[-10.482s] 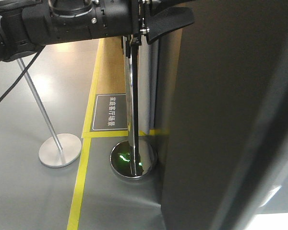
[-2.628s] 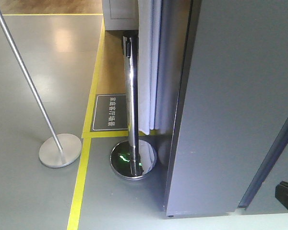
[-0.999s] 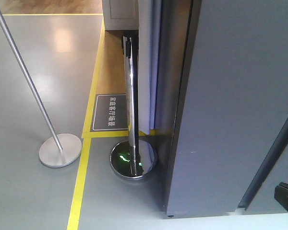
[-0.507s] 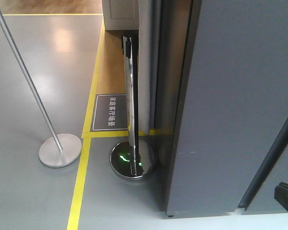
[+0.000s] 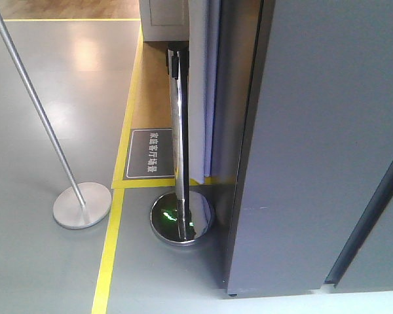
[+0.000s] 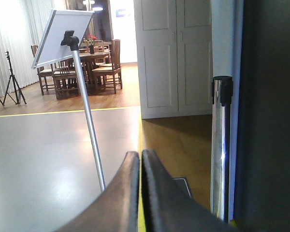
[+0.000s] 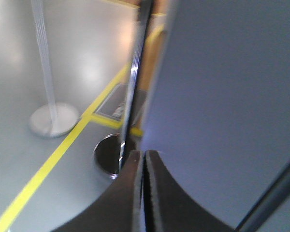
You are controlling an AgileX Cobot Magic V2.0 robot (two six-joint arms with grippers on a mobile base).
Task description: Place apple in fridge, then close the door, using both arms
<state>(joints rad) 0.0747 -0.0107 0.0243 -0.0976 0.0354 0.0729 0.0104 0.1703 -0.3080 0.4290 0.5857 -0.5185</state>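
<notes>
The fridge fills the right of the front view as a tall dark grey face, and its inside is hidden. A narrow white and bluish strip stands behind its left side. That grey panel also fills the right wrist view as the fridge. The apple is out of view in every frame. My left gripper is shut with nothing between its fingers, and it points past the fridge's left side. My right gripper is shut and empty, close in front of the grey panel.
A chrome stanchion post on a round base stands just left of the fridge. Further left is a sign stand on a flat disc. Yellow floor tape and a floor plate lie between them. White cabinet doors stand behind.
The arm that crossed the top of the front view has gone, and the grey panel stands flatter. The dark gripper part at the bottom right has slid almost out of frame.
</notes>
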